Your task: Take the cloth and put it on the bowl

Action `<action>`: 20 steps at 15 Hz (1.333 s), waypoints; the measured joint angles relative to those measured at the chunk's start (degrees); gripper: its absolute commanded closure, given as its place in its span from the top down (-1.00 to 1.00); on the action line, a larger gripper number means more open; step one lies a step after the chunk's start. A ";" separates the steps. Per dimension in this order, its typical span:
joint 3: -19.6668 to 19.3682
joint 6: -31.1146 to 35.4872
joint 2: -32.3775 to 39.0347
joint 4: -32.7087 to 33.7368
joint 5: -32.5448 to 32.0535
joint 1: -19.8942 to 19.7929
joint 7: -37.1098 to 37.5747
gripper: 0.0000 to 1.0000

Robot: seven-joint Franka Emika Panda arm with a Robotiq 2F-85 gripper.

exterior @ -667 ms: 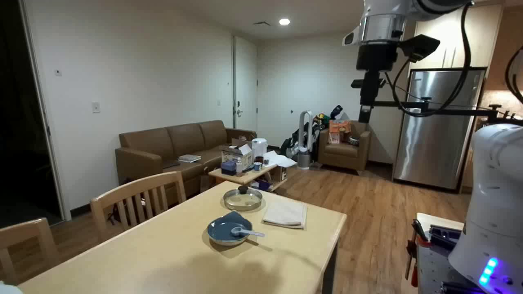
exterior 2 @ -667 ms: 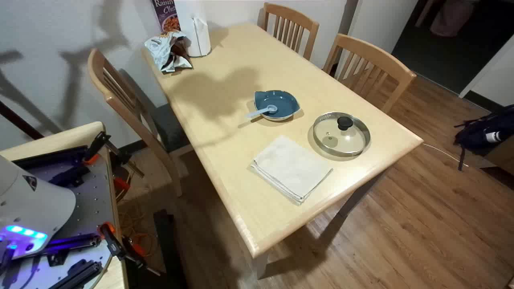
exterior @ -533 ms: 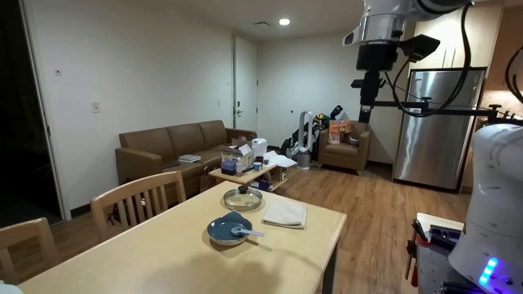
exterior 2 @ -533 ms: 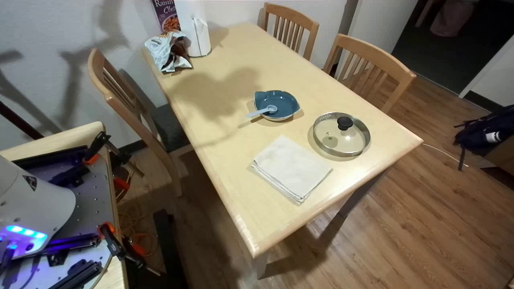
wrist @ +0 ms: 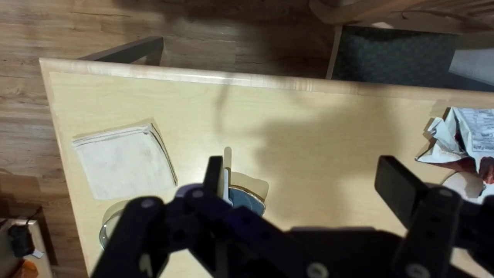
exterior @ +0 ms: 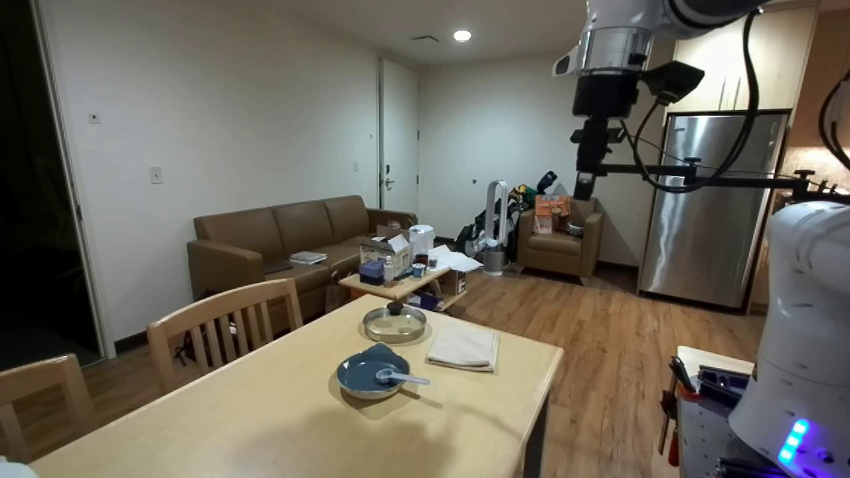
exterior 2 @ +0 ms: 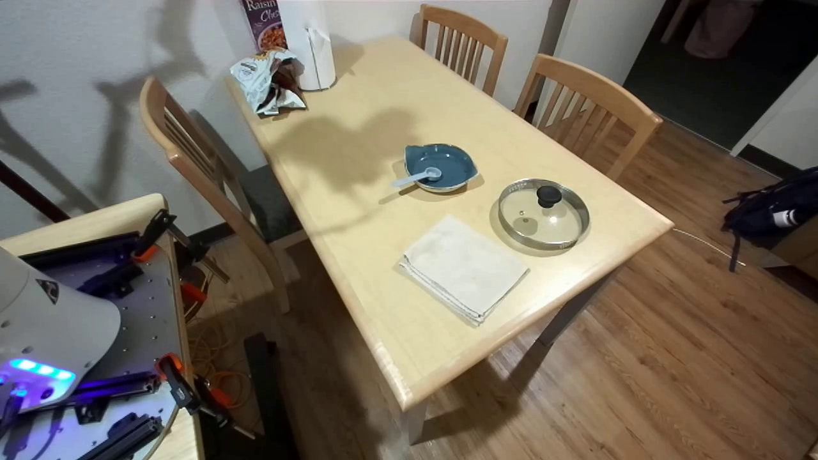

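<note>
In the wrist view your black two-fingered gripper [wrist: 305, 177] stands with its fingers [wrist: 399, 189] wide apart, holding nothing, well above the pale wooden table [exterior 2: 415, 345]. The folded, off-white rectangular cloth [wrist: 123, 166] lies flat on the tabletop at the left of that view, so you appear to be at the approach. Centre the gripper over the cloth while you are high, rather than sliding across at table height: the round, black-knobbed glass lid [exterior 2: 533, 223] sits just beside it, at the lower left of the wrist view, and would be easy to knock. Layers show along the cloth's upper and right edges there; a pinch that takes them all should keep the fold from falling open. Descend gently and close slowly, as floppy fabric will likely slip from a shallow bite. Then lift well clear before heading for the shallow, round blue-grey bowl [exterior 2: 454, 163], just above the middle in an exterior view, because a pale blue spoon [exterior 2: 416, 177] rests in it, handle over the rim, where a drooping corner could catch.
</note>
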 measured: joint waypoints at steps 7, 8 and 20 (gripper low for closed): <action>-8.42 21.33 10.35 -4.86 -0.45 -7.27 -0.60 1.00; -9.64 22.39 12.49 -4.96 -0.45 -8.11 -0.68 1.00; -15.22 30.37 27.73 -2.00 -6.36 -17.10 4.04 1.00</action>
